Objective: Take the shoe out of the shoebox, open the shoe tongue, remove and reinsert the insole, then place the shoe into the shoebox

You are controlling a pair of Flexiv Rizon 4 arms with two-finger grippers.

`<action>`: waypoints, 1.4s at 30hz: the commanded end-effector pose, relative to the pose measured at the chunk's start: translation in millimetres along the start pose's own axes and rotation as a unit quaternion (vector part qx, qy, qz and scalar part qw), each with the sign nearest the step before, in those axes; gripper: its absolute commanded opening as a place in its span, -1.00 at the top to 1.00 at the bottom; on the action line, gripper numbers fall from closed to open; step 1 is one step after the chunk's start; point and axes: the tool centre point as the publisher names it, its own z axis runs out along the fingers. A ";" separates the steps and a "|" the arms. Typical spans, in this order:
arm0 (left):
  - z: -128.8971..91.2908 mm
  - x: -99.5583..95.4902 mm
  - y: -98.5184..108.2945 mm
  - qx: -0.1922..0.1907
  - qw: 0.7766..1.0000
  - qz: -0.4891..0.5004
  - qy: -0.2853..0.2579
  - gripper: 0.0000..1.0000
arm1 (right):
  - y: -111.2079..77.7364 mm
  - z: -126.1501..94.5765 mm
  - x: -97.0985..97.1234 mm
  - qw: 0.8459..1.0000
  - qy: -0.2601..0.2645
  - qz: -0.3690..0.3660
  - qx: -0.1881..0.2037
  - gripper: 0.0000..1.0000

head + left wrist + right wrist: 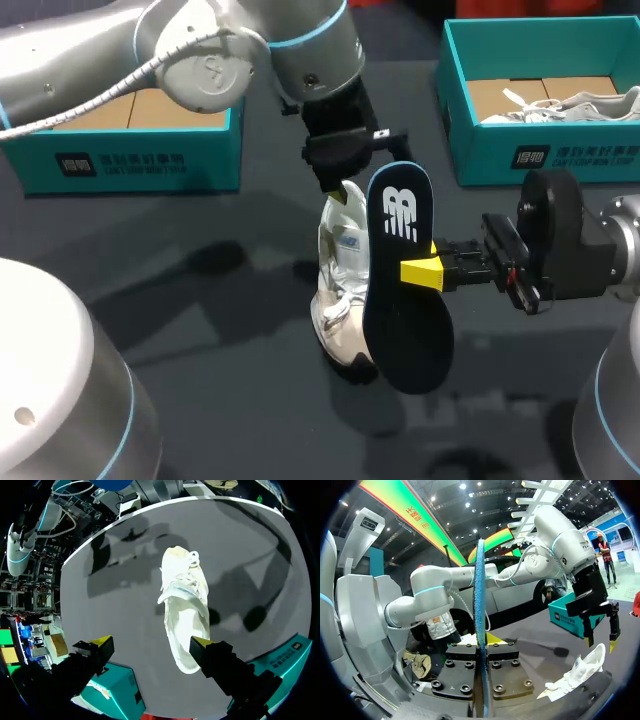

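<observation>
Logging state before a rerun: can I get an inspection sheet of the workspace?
Surface: dark table.
Job's things: white shoe on the table, mid-field; navy insole out of it, held on edge; teal left shoebox; teal right shoebox holding a second shoe.
Clutter: nothing seen.
Tools: left tool open, over the shoe's heel; right tool shut on the insole.
Cables: grey cable along the left arm.
Surroundings: exhibition hall with lit signs, people nearby.

arms [60, 60]: silver, cyan rings | tools [150, 644]: black, yellow tips | cable [100, 89]: grey
</observation>
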 end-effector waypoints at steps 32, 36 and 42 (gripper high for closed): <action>-66.9 -27.8 0.1 -0.054 0.882 0.073 -0.461 -1.00 | 14.3 -7.3 -28.4 0.998 0.033 0.043 0.014 1.00; -79.9 -30.6 2.1 -0.056 0.869 0.075 -0.486 -1.00 | 25.5 -11.2 -52.3 0.996 0.051 0.071 0.015 1.00; -99.1 -37.9 1.2 -0.038 0.861 0.100 -0.496 -1.00 | 40.0 -20.9 -93.3 0.986 0.065 0.152 -0.023 1.00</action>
